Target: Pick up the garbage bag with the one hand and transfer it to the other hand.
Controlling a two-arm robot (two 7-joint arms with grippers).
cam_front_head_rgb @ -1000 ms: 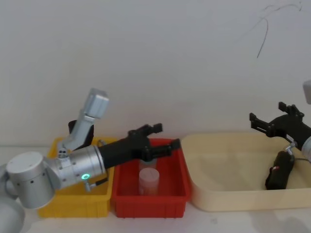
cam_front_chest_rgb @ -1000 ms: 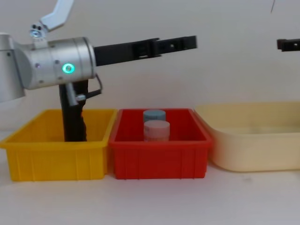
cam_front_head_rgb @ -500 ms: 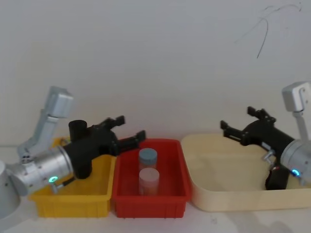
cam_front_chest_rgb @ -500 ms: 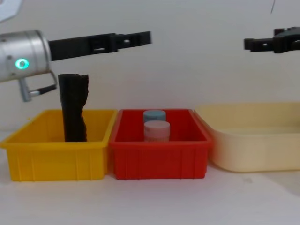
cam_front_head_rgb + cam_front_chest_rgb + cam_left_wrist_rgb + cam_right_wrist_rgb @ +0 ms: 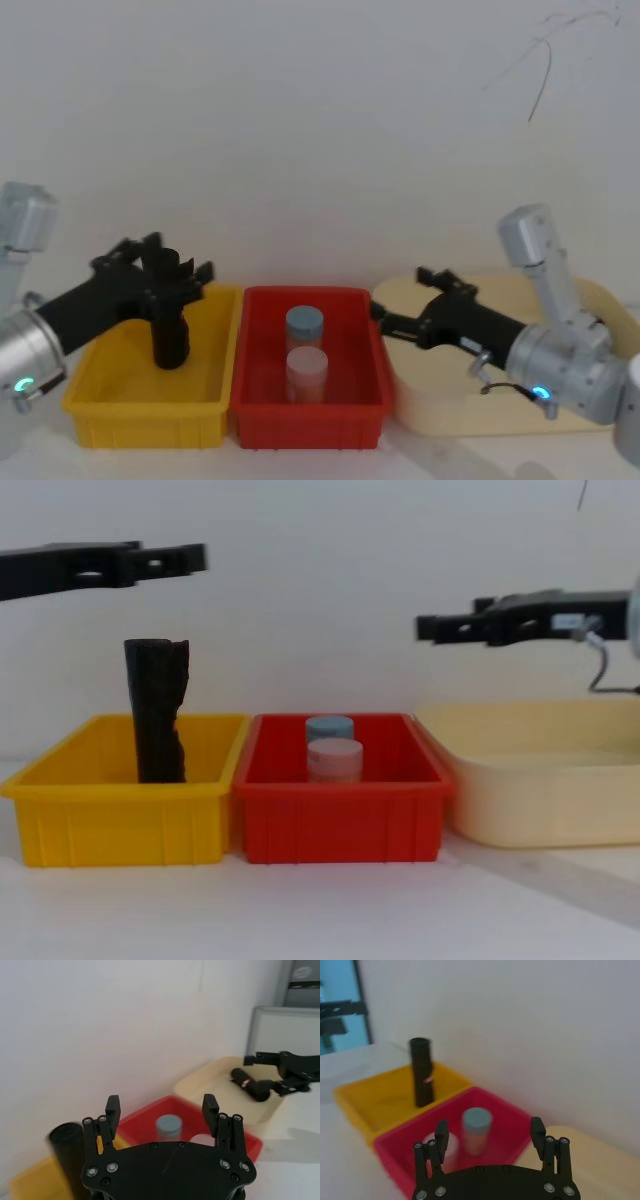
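The garbage bag (image 5: 170,325) is a black crinkled roll standing upright in the yellow bin (image 5: 140,420), taller than the bin walls (image 5: 157,720). A small red mark shows on it in the right wrist view (image 5: 422,1077). My left gripper (image 5: 180,257) is open and hovers level above the roll's top, clear of it in the chest view (image 5: 190,558). Its wrist view has the roll low beside one finger (image 5: 67,1160). My right gripper (image 5: 397,292) is open and empty, in the air over the seam between the red bin and the cream tub (image 5: 430,628).
The red bin (image 5: 255,400) in the middle holds a blue-lidded jar (image 5: 305,325) and a pink-lidded jar (image 5: 306,368). The wide cream tub (image 5: 440,410) is on the right. In it lies a second black roll with a red mark (image 5: 252,1087). A white wall stands close behind.
Both arms swung left. The left gripper went from over the red bin to above the roll in the yellow bin. The right gripper came from the tub's far right to its left edge.
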